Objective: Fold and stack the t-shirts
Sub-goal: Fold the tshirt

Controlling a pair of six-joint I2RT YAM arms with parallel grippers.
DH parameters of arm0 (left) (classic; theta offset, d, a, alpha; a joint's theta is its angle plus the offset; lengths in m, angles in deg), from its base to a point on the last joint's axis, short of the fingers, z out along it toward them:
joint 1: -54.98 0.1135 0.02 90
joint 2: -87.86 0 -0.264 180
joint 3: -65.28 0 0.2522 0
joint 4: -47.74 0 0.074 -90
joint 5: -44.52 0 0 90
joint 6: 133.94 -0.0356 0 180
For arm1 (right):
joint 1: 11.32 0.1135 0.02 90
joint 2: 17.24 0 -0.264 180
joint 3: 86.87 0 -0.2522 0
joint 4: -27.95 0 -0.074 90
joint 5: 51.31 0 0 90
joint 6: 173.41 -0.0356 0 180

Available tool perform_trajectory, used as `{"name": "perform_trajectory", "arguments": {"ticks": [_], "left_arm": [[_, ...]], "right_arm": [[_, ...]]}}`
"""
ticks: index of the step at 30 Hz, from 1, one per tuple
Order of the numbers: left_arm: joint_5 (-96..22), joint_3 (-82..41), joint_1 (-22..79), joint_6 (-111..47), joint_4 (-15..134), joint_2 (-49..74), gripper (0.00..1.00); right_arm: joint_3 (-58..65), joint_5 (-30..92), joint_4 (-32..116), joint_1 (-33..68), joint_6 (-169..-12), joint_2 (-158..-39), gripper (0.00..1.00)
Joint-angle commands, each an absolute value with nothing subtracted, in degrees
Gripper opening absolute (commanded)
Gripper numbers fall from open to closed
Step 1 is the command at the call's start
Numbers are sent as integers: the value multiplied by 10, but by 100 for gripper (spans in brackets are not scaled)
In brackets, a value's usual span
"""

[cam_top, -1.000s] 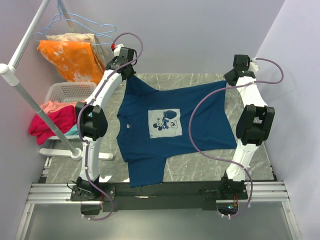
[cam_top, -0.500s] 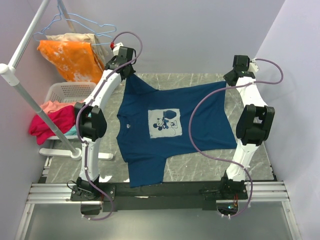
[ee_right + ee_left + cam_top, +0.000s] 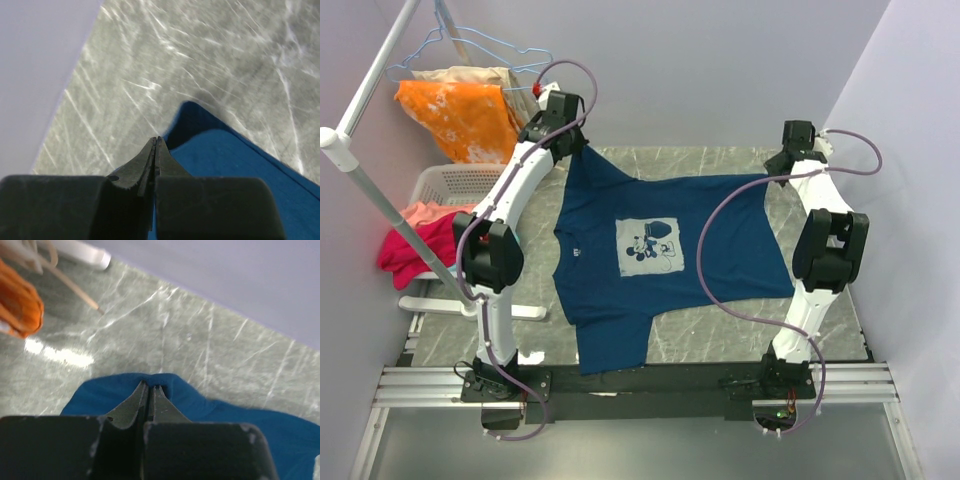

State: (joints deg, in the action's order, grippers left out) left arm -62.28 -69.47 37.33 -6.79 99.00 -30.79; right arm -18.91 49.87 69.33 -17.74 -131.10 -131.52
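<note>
- Grey marbled tabletop [image 3: 720, 338], lilac walls [image 3: 720, 70] all round.
- Navy t-shirt [image 3: 720, 240] spread out, pale print [image 3: 649, 248] facing up.
- Left pincer [image 3: 150, 388] and right pincer [image 3: 158, 141] clamped tight on its far edge.

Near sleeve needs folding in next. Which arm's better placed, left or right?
Left. The near sleeve lies on the left arm's side, close to its base; the right arm is across the t-shirt. The left gripper and right gripper are both shut on far corners, so it must release first.
</note>
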Motion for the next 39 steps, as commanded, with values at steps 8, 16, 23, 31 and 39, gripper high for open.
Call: {"name": "perform_trajectory", "arguments": {"ticks": [8,16,23,31,39], "left_arm": [[-653,-608,356,-61,1022,-267,1],[-660,-640,354,-64,1026,-271,1],[-673,-683,353,-67,1027,-276,1],[-703,-696,352,-62,1029,-276,1],[-692,-698,352,-71,1026,-278,1]], "right_arm": [[-136,522,669,-182,-1333,-1251,0],[-199,524,677,-183,-1311,-1264,0],[-213,517,668,-183,-1305,-1264,0],[-243,507,676,-184,-1303,-1287,0],[-243,501,677,-184,-1307,-1296,0]]}}
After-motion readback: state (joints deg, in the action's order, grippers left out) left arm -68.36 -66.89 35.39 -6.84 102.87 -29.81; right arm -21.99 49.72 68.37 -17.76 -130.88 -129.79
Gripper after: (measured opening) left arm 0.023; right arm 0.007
